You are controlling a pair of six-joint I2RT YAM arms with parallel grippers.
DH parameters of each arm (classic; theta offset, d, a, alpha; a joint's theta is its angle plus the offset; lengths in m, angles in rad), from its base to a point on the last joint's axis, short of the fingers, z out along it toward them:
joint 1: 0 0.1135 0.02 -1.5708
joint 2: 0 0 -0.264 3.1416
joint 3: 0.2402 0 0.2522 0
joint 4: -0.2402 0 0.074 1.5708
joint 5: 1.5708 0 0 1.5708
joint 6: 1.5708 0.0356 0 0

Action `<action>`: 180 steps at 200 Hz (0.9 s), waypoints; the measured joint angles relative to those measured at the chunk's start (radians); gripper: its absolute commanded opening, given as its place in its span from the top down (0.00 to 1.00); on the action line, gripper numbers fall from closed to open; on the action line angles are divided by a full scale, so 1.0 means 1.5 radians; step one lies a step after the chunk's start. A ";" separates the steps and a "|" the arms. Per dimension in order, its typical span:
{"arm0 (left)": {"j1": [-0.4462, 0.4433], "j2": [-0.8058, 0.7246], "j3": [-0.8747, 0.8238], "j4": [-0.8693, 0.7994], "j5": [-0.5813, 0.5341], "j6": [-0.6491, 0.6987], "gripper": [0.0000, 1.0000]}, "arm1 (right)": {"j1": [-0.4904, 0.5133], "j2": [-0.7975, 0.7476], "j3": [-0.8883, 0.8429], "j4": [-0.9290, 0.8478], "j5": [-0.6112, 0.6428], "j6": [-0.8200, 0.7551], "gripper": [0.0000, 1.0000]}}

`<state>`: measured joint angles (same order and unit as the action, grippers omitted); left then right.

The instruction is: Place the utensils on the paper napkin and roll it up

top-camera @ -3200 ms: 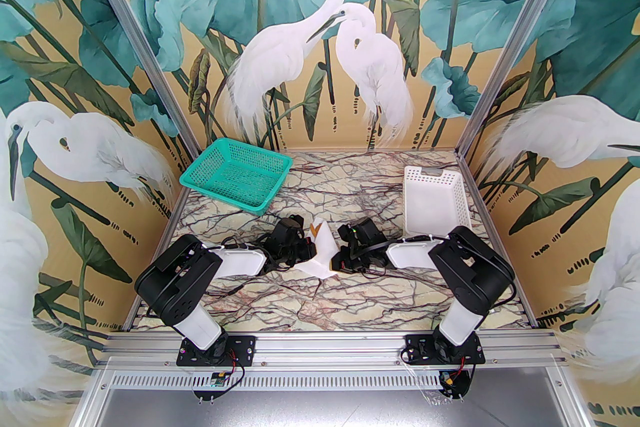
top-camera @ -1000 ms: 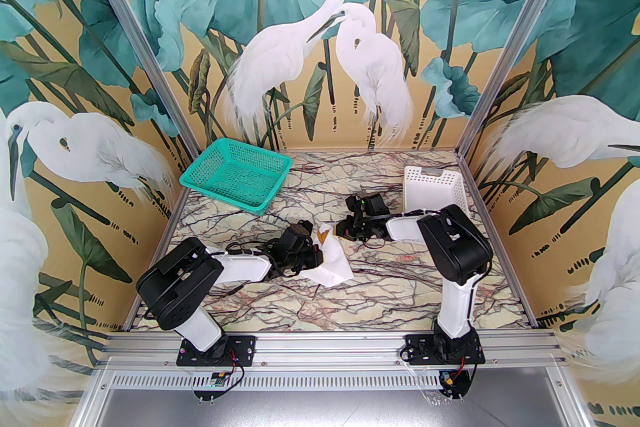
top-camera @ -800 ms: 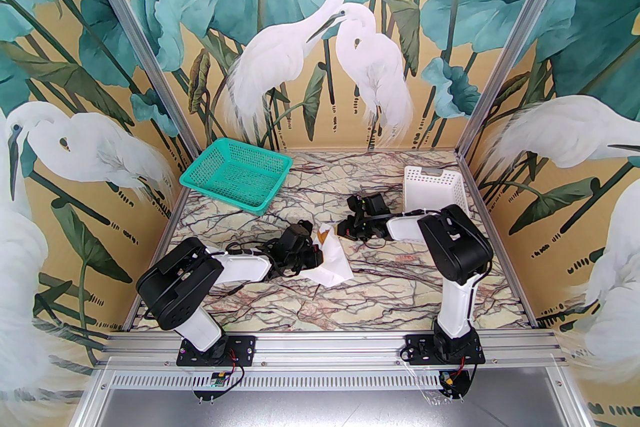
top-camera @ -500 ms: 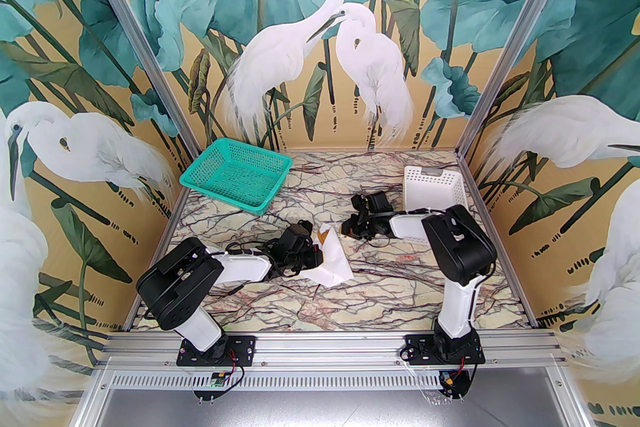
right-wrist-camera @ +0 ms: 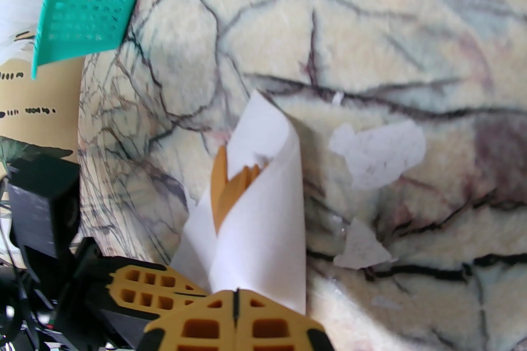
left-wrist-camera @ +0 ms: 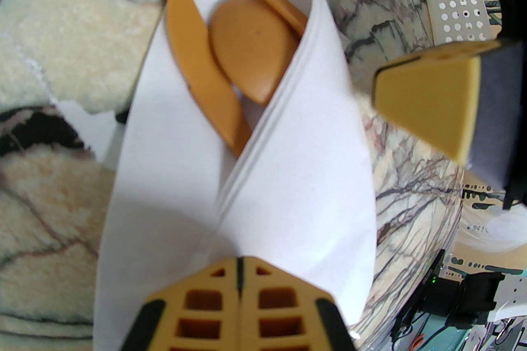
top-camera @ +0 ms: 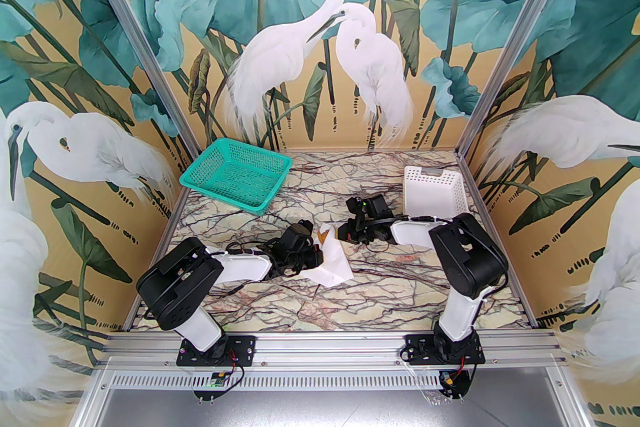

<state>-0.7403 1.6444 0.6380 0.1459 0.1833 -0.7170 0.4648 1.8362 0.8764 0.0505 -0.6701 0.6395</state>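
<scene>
The white paper napkin [top-camera: 334, 262] lies mid-table, folded into a cone around the orange-brown utensils [top-camera: 324, 235]. In the left wrist view the utensils [left-wrist-camera: 243, 49] poke out of the napkin [left-wrist-camera: 296, 193]: a rounded spoon bowl and two flatter pieces. My left gripper [left-wrist-camera: 239, 271] is shut, and the napkin's overlapping seam runs into its tips. In the right wrist view my right gripper [right-wrist-camera: 235, 306] is shut and empty, just short of the napkin [right-wrist-camera: 263, 226], with the utensils [right-wrist-camera: 224, 193] inside. Seen from above, my left gripper [top-camera: 315, 257] and right gripper [top-camera: 342, 233] flank the cone.
A green mesh basket [top-camera: 235, 174] stands at the back left and a white perforated basket [top-camera: 435, 197] at the back right. Torn napkin scraps [right-wrist-camera: 378, 160] lie on the marble table [top-camera: 350, 305] beside the cone. The near half of the table has free room.
The right arm drew back toward the white basket, then came left again to the cone's tip, still shut. The left gripper and napkin have stayed put over the last second.
</scene>
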 measured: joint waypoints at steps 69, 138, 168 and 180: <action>0.000 0.000 0.004 -0.008 0.000 0.000 1.00 | 0.000 0.022 -0.018 0.019 0.010 0.007 1.00; 0.000 0.000 0.004 -0.008 0.000 0.000 1.00 | -0.011 0.024 -0.022 0.019 0.012 -0.006 1.00; -0.001 0.000 0.004 -0.010 -0.002 0.001 1.00 | -0.019 0.021 -0.023 0.012 0.011 -0.016 1.00; -0.001 0.000 0.004 -0.010 -0.002 0.002 1.00 | -0.021 0.017 -0.024 0.005 0.013 -0.019 1.00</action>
<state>-0.7418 1.6447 0.6441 0.1307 0.1799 -0.7136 0.4328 1.8618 0.8410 0.0586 -0.6502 0.6117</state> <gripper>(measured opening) 0.059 0.054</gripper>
